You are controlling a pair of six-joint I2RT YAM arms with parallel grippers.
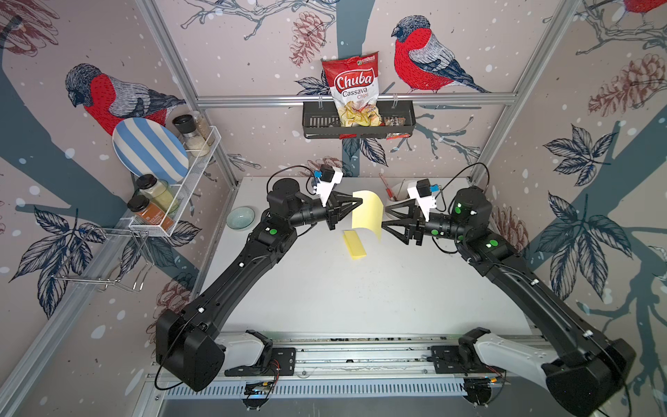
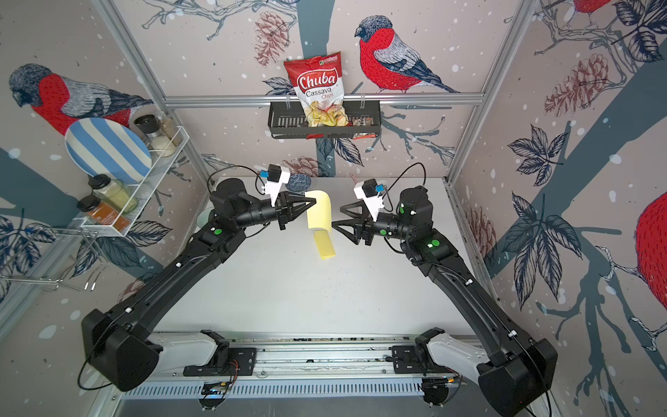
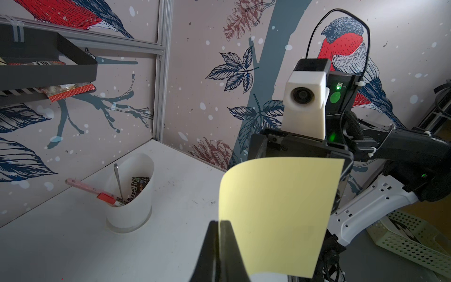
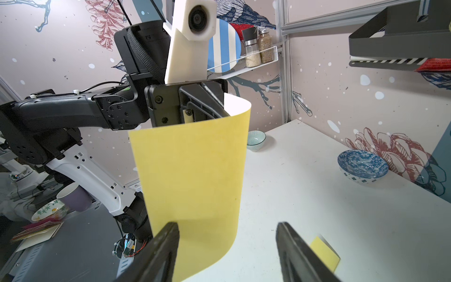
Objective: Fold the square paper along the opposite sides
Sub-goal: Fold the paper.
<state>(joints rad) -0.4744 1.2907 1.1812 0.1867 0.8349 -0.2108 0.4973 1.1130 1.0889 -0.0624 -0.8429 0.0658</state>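
Note:
The square paper is yellow on both faces. It hangs in a curl above the white table. My left gripper is shut on one edge of the sheet. My right gripper faces it, open, its tips right beside the hanging far side of the sheet. I cannot tell whether they touch it. Nothing is clamped between its jaws.
A folded yellow paper lies on the table under the sheet. A white cup with utensils stands at the back, with a blue patterned bowl and a pale bowl. A black rack with a chips bag hangs above.

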